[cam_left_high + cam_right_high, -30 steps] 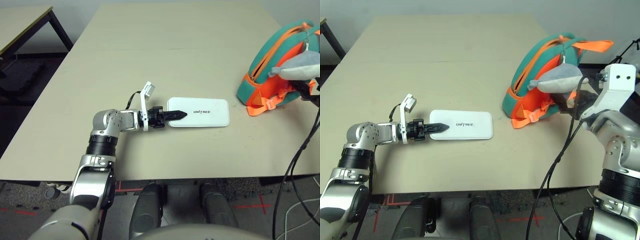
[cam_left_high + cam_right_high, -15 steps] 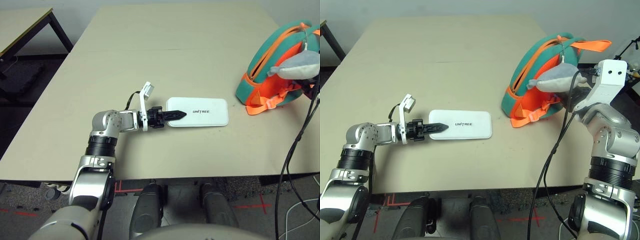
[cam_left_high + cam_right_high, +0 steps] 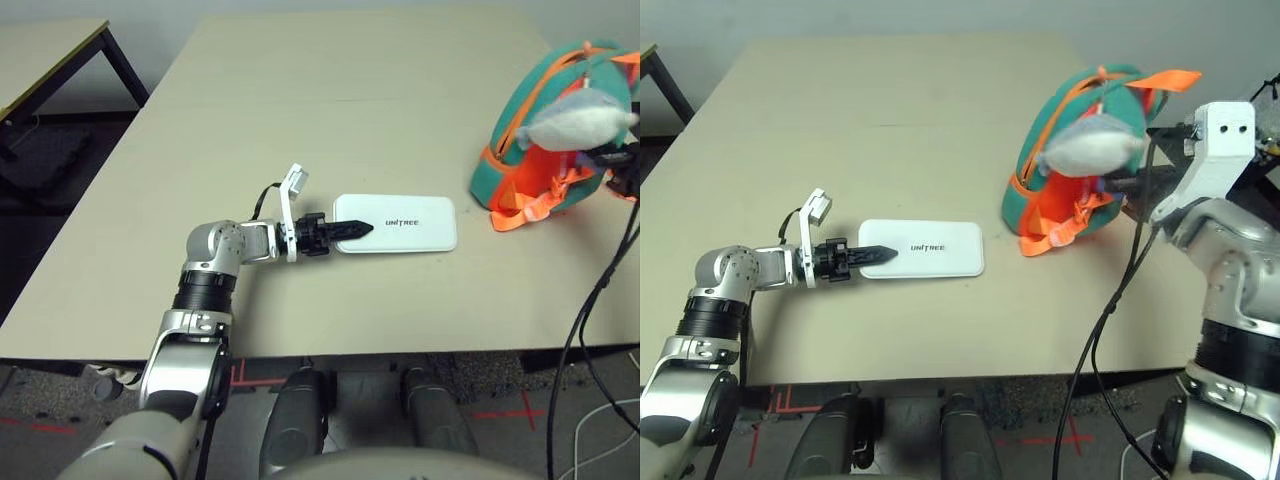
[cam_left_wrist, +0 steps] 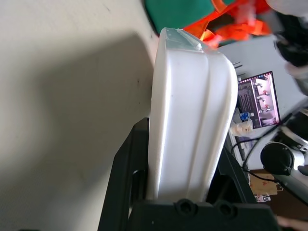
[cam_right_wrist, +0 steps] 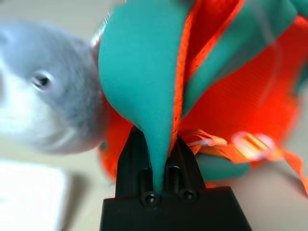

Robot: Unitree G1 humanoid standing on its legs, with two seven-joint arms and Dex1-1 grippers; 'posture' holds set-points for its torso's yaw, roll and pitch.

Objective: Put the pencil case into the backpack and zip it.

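Observation:
The white pencil case [image 3: 400, 223] is held level just above the table [image 3: 300, 110], lettering up. My left gripper [image 3: 355, 229] is shut on its left end; the left wrist view shows the case [image 4: 187, 96] clamped between both black fingers [image 4: 127, 163]. The teal and orange backpack [image 3: 510, 130] stands at the right, tipped up, its orange-trimmed zipper facing left. The grey plush shark [image 3: 1090, 145] hangs in front of it, blurred. My right gripper [image 3: 1120, 185] reaches in from the right. In the right wrist view it [image 5: 159, 144] is shut on a fold of the backpack's teal fabric [image 5: 144, 72].
A second table [image 3: 50, 50] stands beyond the far left corner. Black cables [image 3: 590, 330] hang off the right arm past the table's front edge. Open tabletop lies between the case and the backpack. A monitor [image 4: 257, 98] shows off the table.
My right gripper has closed on the backpack's fabric. The plush shark has swung upward. The left gripper and the pencil case have stayed put.

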